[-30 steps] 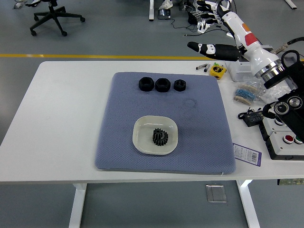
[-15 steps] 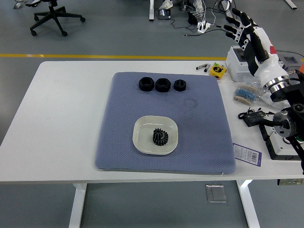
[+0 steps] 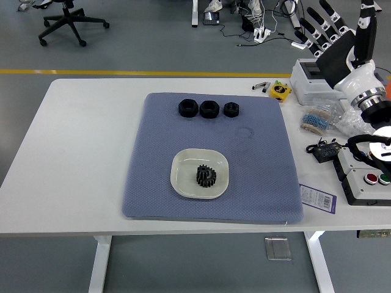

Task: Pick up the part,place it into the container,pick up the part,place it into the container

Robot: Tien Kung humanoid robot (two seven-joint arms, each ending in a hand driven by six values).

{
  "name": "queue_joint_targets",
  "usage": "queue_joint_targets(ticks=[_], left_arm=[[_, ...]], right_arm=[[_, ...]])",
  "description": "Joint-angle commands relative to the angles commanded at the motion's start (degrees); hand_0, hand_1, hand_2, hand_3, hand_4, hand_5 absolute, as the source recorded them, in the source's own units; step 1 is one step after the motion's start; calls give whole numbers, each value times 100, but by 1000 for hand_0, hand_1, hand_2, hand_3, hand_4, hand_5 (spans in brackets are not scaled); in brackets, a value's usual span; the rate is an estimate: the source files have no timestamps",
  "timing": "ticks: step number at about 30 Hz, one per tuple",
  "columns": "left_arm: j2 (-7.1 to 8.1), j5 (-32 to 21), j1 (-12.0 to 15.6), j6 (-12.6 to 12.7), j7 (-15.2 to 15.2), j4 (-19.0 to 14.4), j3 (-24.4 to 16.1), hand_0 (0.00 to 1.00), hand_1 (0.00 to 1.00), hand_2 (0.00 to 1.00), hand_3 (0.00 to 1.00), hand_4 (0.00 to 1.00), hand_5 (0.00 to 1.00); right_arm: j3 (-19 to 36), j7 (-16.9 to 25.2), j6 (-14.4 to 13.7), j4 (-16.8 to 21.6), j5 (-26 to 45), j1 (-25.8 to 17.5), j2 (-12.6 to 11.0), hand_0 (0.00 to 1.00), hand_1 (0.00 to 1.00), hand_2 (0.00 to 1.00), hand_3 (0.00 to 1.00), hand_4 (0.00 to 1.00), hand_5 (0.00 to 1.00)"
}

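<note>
Since the earlier frames the right hand [image 3: 342,36] had swung up at the bench's far right corner, its black fingers [image 3: 314,21] spread apart and holding nothing, while nothing on the mat had shifted. One toothed black gear [image 3: 206,176] stood in the shallow, rounded-square cream dish [image 3: 182,177], and three black nuts [image 3: 208,108] sat in a row near the far edge of the dimpled blue-grey mat [image 3: 263,177]. That mat covered the middle of the white bench [image 3: 73,159], beyond which lay grey floor with a yellow line [image 3: 122,72].

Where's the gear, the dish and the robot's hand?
gear [image 3: 206,176], head view, its toothed middle
dish [image 3: 181,169], head view, bare left rim
right hand [image 3: 335,38], head view, its palm
</note>
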Motion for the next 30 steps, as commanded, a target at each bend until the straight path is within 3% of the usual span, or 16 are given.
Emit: queue_joint_targets(ticks=[3,10,13,18,30], left_arm=[[0,-23,-7,-2,13,0,46,871,832,856,605,542,726],[0,-77,-19,0,9,0,83,871,832,856,606,542,728],[0,-86,-26,0,8,0,90,871,832,856,606,542,728],[0,-165,-38,-4,15,0,191,870,834,856,606,541,728],[0,-230,-39,2,9,0,232,870,834,856,604,538,727]], right_arm=[[21,98,-446,-513,708,92,143,809,788,825,903,998,998],[-45,82,-620,-1712,2421,125,329,837,805,835,911,998,998],[-97,-18,-662,-2021,3128,103,337,837,805,835,911,998,998],[-124,-220,-633,-2154,4228,74,349,851,812,842,915,998,998],[-104,-276,-624,-2105,4165,60,337,863,817,847,923,998,998]])
